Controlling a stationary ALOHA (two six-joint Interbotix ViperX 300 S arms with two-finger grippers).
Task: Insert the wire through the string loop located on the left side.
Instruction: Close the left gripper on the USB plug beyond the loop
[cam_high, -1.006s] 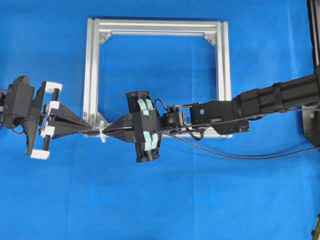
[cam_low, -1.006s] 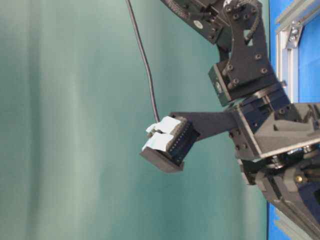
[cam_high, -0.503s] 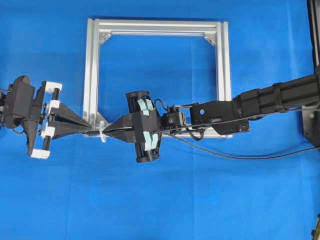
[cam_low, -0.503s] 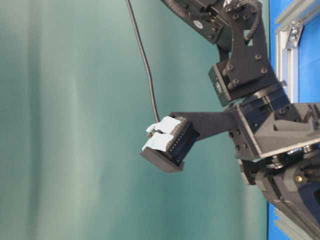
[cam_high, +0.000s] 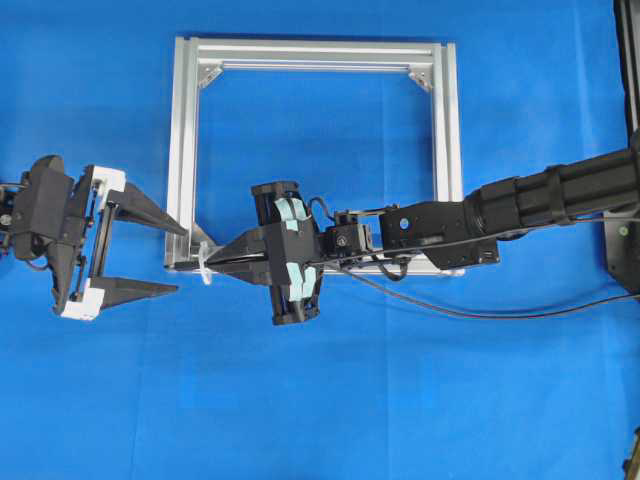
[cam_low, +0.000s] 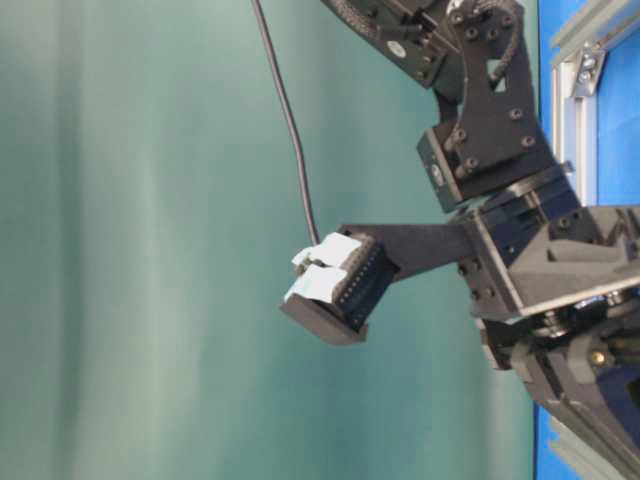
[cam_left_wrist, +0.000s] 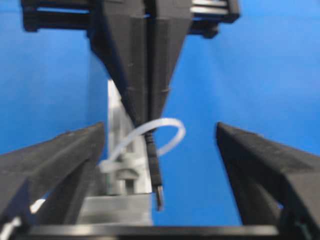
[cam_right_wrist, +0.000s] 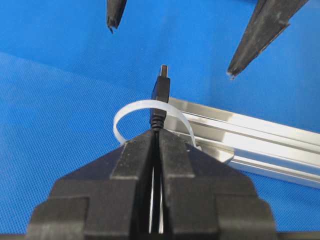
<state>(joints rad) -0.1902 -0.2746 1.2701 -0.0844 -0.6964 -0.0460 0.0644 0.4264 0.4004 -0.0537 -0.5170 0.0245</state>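
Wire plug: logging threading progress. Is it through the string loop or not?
Through: the wire plug pokes past the string loop, held by the shut right gripper.

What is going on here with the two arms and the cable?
The right gripper has its jaws shut on the wire and holds its plug end poking through the string loop on the frame. The left gripper faces it from the other side, jaws wide open and holding nothing, with the plug between them. The plug is threaded, but not pulled through.

Black wire (cam_right_wrist: 160, 92), white string loop (cam_right_wrist: 131, 111), silver frame (cam_high: 183, 150), blue table (cam_high: 400, 400)
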